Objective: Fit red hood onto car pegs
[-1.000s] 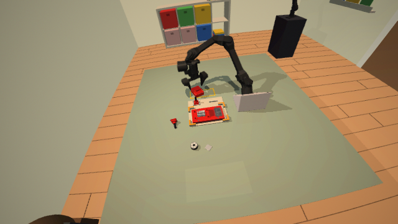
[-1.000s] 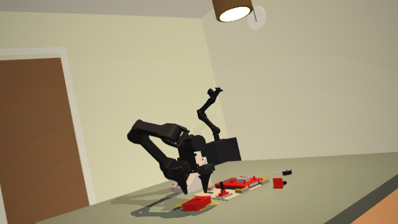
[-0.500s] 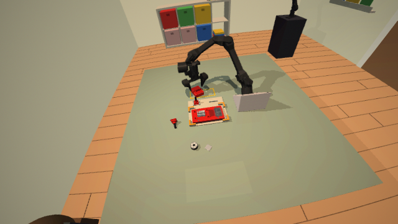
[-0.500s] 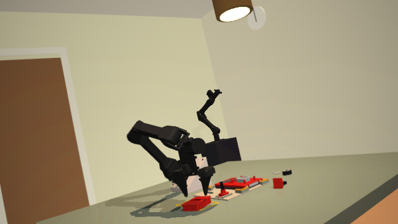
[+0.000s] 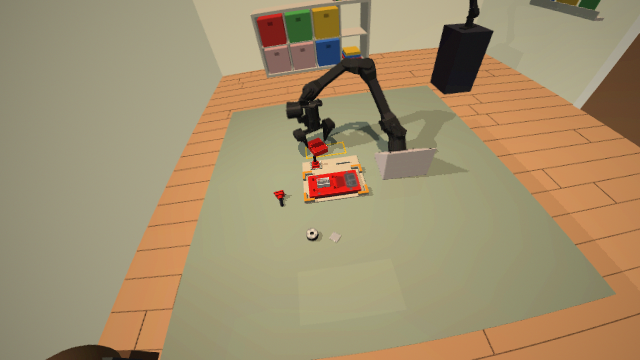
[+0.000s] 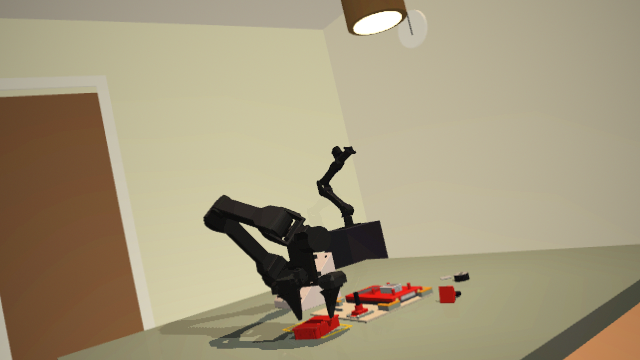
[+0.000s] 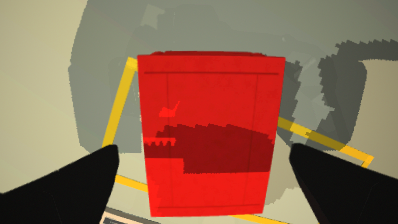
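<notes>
The red hood (image 5: pixel 317 146) (image 6: pixel 316 328) (image 7: pixel 212 110) lies flat roof up on the table, partly over a yellow outline and turned relative to it. My gripper (image 5: pixel 316 143) (image 6: pixel 315 319) (image 7: pixel 206 153) is open and empty, pointing down over the hood. In the wrist view one finger is on each side of the hood, with a gap on both sides; the fingertips look close to its roof height. The red chassis (image 5: pixel 339 189) (image 6: pixel 372 295) sits in the cream jig with orange corners, the grey engine block (image 5: pixel 323 181) (image 6: pixel 390 288) on its deck. The hood's corner holes are hidden.
A red piece with a black stem (image 5: pixel 315 164) (image 6: pixel 358 311) stands on the jig board, between hood and chassis. Another red and black piece (image 5: pixel 279 195) (image 6: pixel 446 294), a wheel (image 5: pixel 312 232) (image 6: pixel 461 276) and a pale tile (image 5: pixel 335 237) lie farther off. A pale panel (image 5: pixel 406 163) stands by the arm's base.
</notes>
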